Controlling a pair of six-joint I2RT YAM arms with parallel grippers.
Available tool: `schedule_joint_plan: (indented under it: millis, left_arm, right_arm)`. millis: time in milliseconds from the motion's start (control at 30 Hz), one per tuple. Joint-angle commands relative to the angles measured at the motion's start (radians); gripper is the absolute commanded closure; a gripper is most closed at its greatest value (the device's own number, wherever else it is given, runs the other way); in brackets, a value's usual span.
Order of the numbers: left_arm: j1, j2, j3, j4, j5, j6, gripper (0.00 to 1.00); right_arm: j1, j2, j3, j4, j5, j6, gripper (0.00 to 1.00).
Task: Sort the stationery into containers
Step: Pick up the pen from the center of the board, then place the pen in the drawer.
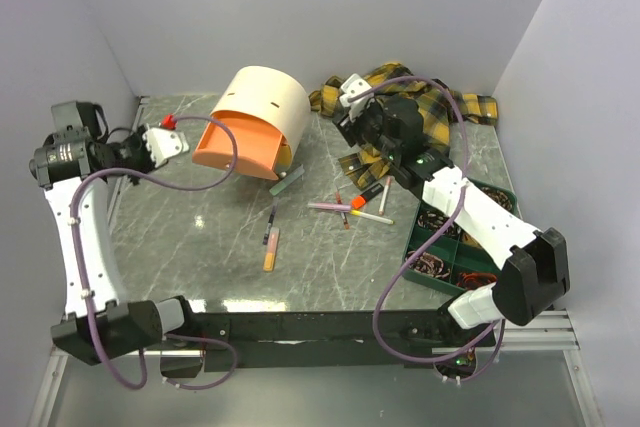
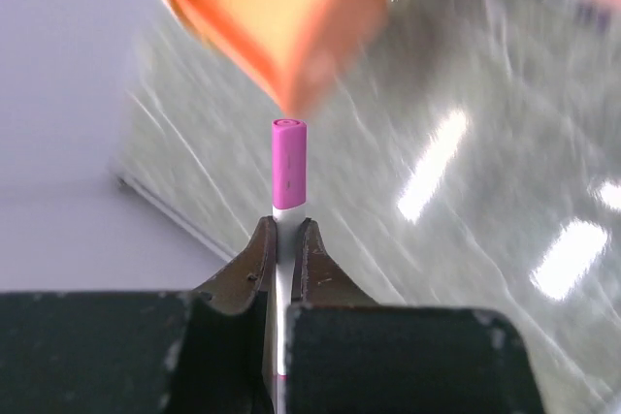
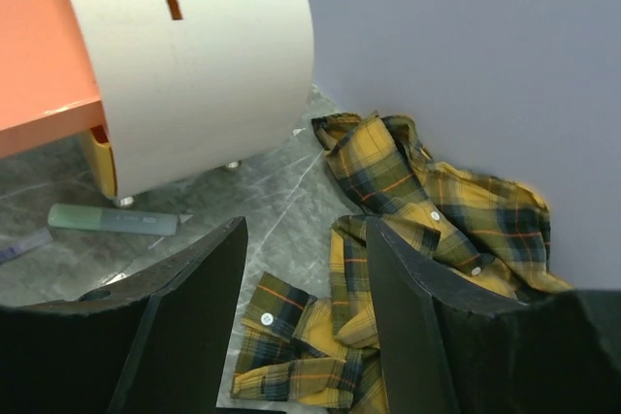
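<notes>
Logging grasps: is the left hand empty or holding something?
Holding. The left hand is shut on a pink-capped marker, its cap sticking out in front.

The surface (image 1: pixel 190 237) is stone-patterned and glossy, with bright reflections. The drawer box (image 1: pixel 270 102) has a smooth, matt cream shell, plastic by its look. The shirt (image 3: pixel 427 210) is soft, creased woven cloth. The pink marker (image 2: pixel 289 162) in my left hand (image 2: pixel 283 239) is smooth plastic with a slight sheen. The fingers of my right hand (image 3: pixel 306 230) are matt black.

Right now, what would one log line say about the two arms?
left fingers: shut on pink marker, near orange drawer | right fingers: open, empty, above plaid shirt | table: orange pen loose
</notes>
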Motion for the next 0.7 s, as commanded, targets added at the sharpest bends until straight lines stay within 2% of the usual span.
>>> schedule_joint_plan:
  millis: [0,33,67,100,133,167,333,500,667]
  left_arm:
    - [-0.120,0.010,0.125,0.042,0.162,-0.230,0.99]
    - [-0.167,0.005,0.116,0.193,0.165,-0.276,0.99]
    - [-0.202,-0.024,0.065,0.290,0.110,-0.371,0.99]
    - [-0.239,-0.041,0.035,0.378,0.075,-0.407,0.99]
    - [-0.302,-0.053,0.010,0.533,0.043,-0.430,0.99]
    - [-0.327,-0.055,-0.002,0.571,0.022,-0.465,0.99]
    - [-0.410,0.075,0.135,0.538,-0.025,-0.445,0.99]
    - [-0.445,0.143,0.148,0.538,-0.047,-0.399,0.99]
    - [-0.482,0.188,0.097,0.527,-0.068,-0.355,0.97]
  right_arm:
    - [-0.034,-0.066,-0.011,0.061,-0.041,0.063,0.40]
    - [-0.039,-0.068,-0.009,0.058,-0.062,0.071,0.40]
    - [-0.044,-0.069,-0.027,0.073,-0.100,0.063,0.41]
    - [-0.044,-0.077,-0.044,0.090,-0.107,0.059,0.41]
    - [-0.042,-0.082,-0.060,0.119,-0.110,0.058,0.41]
    - [-0.044,-0.080,-0.066,0.120,-0.098,0.071,0.41]
    - [-0.045,-0.111,-0.086,0.124,-0.122,0.071,0.41]
    - [-0.059,-0.144,-0.139,0.146,-0.116,0.062,0.41]
    - [-0.085,-0.178,-0.195,0.166,-0.121,0.062,0.41]
